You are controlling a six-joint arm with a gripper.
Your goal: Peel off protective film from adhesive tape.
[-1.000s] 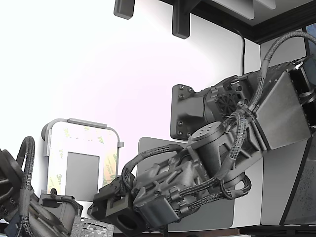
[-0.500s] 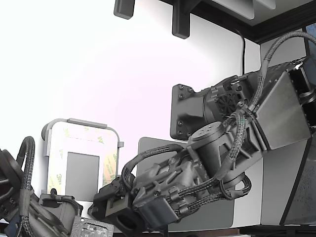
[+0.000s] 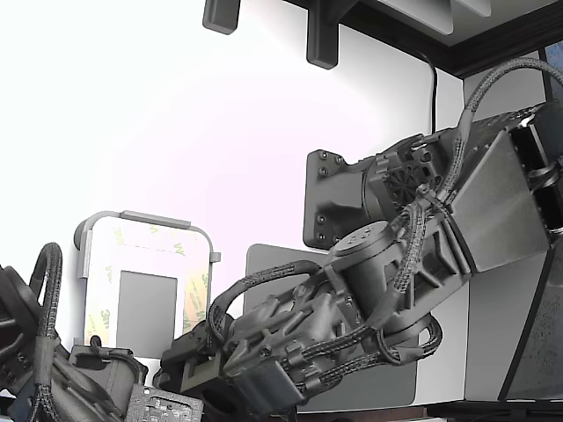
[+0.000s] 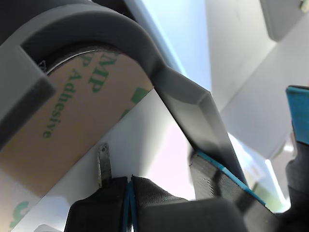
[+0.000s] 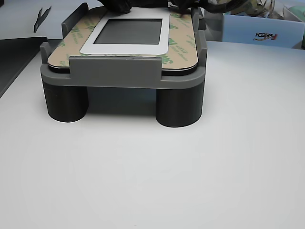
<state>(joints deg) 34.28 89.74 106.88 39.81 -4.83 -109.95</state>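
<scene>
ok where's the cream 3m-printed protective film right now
The cream, green-printed protective film lies as a border around the plain gray rectangle, on top of the gray legged fixture; in the exterior view it sits lower left.

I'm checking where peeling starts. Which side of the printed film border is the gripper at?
The far side of the protective film in the other view: the gripper overhangs it, while the other three sides lie uncovered.

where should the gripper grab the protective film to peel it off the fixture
At a rounded corner, best the far one where the gripper already sits. The protective film lies flat as a printed frame inside the gray fixture, so only a lifted corner edge gives purchase. Come from the far side, low, probably pulling diagonally.
</scene>
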